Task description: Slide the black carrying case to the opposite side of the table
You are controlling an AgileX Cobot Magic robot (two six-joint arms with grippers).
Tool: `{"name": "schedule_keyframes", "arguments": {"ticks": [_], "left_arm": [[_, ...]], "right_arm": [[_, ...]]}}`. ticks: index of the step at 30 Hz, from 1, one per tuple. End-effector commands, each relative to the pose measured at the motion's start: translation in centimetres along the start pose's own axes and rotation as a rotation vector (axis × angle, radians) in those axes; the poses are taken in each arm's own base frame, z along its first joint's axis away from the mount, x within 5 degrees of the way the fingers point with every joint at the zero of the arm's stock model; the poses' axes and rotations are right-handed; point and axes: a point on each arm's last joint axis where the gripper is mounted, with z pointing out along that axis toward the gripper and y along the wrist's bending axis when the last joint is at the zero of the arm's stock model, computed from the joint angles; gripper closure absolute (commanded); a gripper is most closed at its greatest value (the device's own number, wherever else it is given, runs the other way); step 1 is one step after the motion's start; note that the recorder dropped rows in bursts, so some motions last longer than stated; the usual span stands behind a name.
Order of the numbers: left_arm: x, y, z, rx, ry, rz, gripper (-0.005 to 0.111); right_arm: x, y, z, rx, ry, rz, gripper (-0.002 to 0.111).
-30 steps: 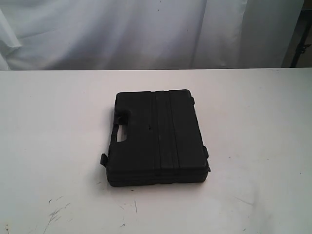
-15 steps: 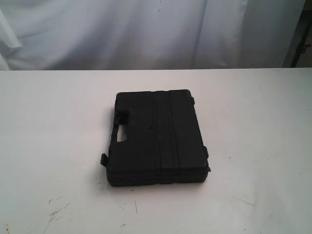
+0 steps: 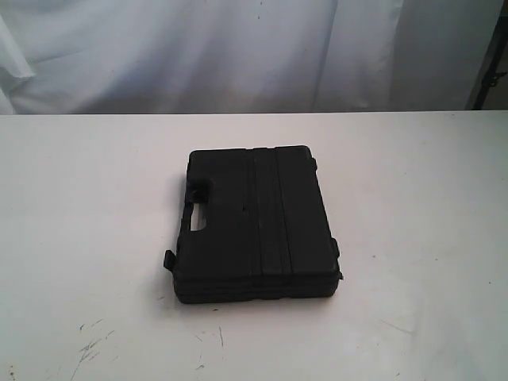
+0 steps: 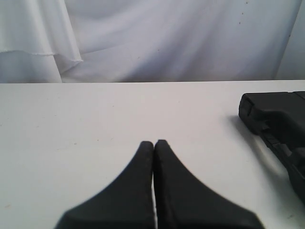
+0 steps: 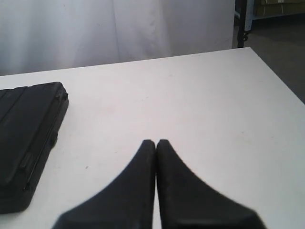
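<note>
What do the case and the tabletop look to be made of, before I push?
The black carrying case looks like moulded hard plastic, matte: raised ribs, a cut-out handle, edge latches. The table looks like smooth white laminate or painted board, faintly scuffed; the pictures leave open which.

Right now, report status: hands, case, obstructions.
Left hand shut, empty. Right hand shut, empty. Black case flat on table, neither hand touching. No obstacle in view.
</note>
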Motion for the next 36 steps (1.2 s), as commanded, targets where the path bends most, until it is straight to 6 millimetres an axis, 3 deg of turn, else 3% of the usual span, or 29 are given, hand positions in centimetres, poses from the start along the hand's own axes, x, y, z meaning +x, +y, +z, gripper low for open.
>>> {"name": "schedule_keyframes", "arguments": {"ticks": [1,36], "left_arm": [[0.13,-0.01,0.00,0.000,0.000,-0.013,0.107],[0.13,-0.01,0.00,0.000,0.000,-0.013,0.107]], "right_arm": [[1.17,-0.13,0.13,0.005,0.004,-0.001,0.108],[1.38,0.02,0.11,-0.010,0.027,0.054,0.108]]}}
